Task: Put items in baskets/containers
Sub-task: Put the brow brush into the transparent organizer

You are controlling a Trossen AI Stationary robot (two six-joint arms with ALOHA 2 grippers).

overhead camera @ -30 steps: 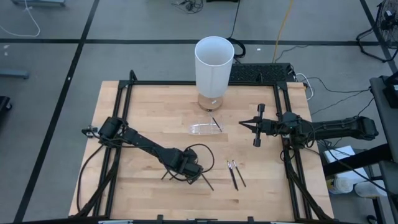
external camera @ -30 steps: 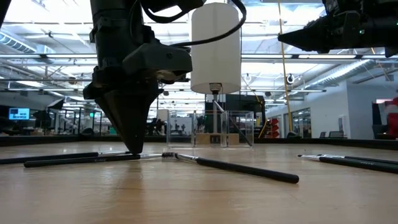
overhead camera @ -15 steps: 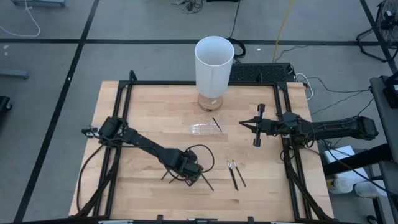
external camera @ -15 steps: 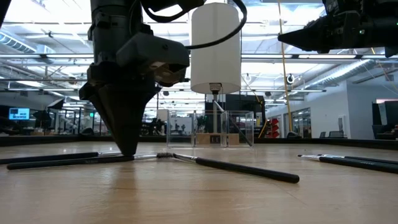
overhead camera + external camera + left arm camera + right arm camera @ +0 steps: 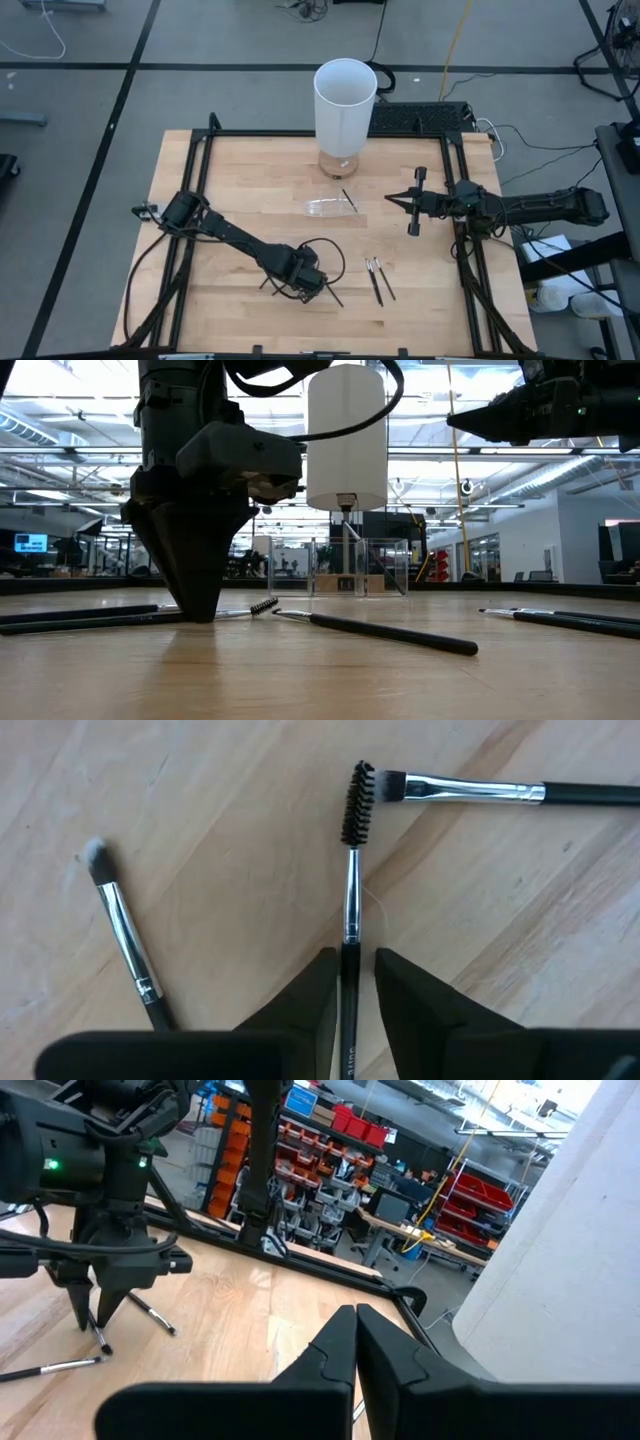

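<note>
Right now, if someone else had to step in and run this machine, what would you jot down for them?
Left end effector: down at the table's front, fingers part open around the handle of a spoolie brush.
Right end effector: shut, empty, hanging above the table's right side.
Clear container: mid-table in front of the white cylinder, with one brush leaning in it.
Done: one brush in.
Left: the spoolie between the fingers, two brushes beside it, and a pair lying to the right.
</note>
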